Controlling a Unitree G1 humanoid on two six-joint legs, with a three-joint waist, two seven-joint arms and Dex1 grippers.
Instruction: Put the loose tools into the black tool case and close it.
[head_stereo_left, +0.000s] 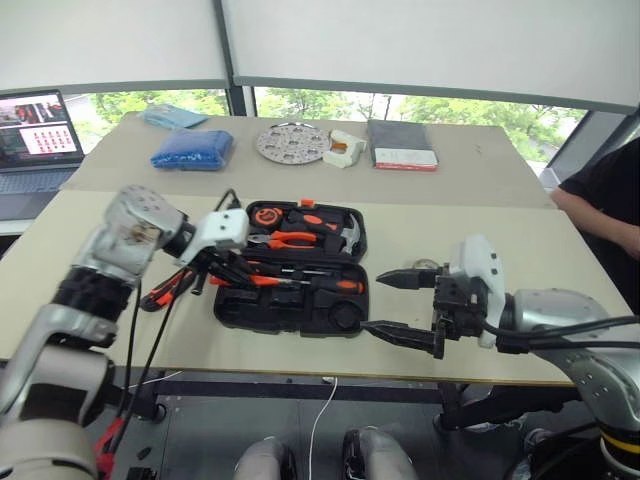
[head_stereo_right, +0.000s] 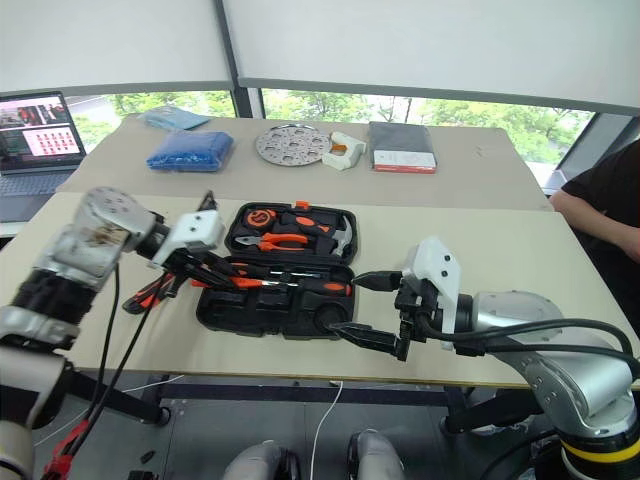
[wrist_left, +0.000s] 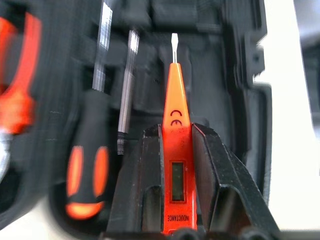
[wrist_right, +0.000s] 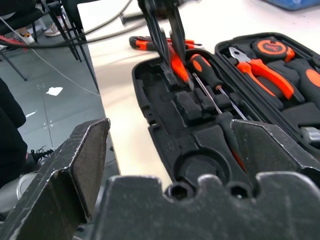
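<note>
- On the table (head_stereo_left: 90, 215) at the far left, near the case's 9 o'clock side: an orange-and-black utility knife (head_stereo_left: 165, 287), loose.
- Just right of it: left gripper (head_stereo_left: 225, 272) clamped on a small orange tool (wrist_left: 176, 165), metal tip pointing over the near half of the case.
- At centre: black tool case (head_stereo_left: 295, 312) lying open and flat; pliers (head_stereo_left: 290, 240), hammer (head_stereo_left: 345, 236) and tape measure (head_stereo_left: 267, 215) seated in the far half at 12 o'clock.
- In the near half: two screwdrivers (head_stereo_left: 315, 283) lying side by side in their slots, handles at opposite ends.
- At the case's 3 o'clock corner: right gripper (head_stereo_left: 395, 303) with fingers spread wide, holding nothing, beside the case.
- At the far right table edge: a person's hand (head_stereo_left: 570, 205).
</note>
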